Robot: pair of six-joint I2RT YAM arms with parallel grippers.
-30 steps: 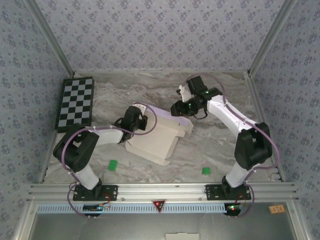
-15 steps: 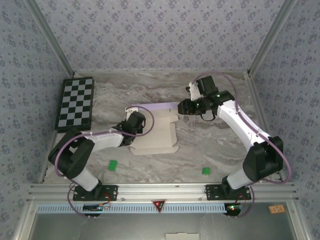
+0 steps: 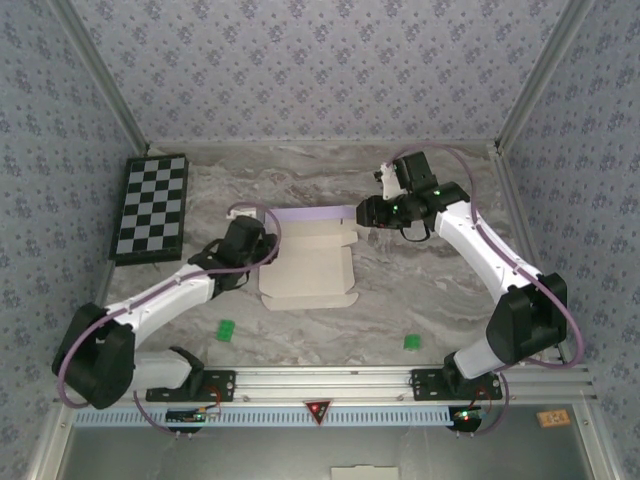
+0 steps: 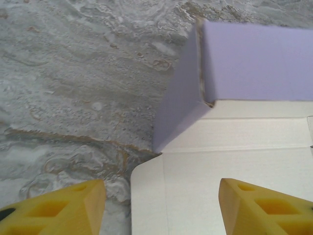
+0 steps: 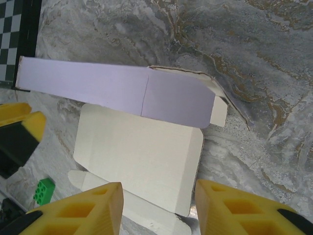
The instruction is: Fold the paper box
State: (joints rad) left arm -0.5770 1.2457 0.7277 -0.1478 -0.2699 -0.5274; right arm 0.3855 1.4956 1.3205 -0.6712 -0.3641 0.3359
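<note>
Two end effectors flank the box (image 3: 305, 262), which lies open on the table (image 3: 440, 285) with its cream inside facing up. Along the box's far edge a lavender wall (image 3: 312, 214) stands raised. In the left wrist view a lavender flap (image 4: 178, 98) stands at that wall's left corner.

You will find the left end effector (image 3: 262, 248) at the box's left edge, near its far-left corner. Its fingers (image 4: 63, 205) stand well apart and grip nothing; the corner of the cream panel shows between them.

The right end effector (image 3: 368, 213) sits at the box's far-right corner, by the end of the wall. It is likewise spread and holds nothing. It does not touch the wall.

A checkerboard (image 3: 150, 205) lies well to the left of the box. Two green blocks lie on the box's near side, one to the left (image 3: 226, 329) and one to the right (image 3: 411, 342).
</note>
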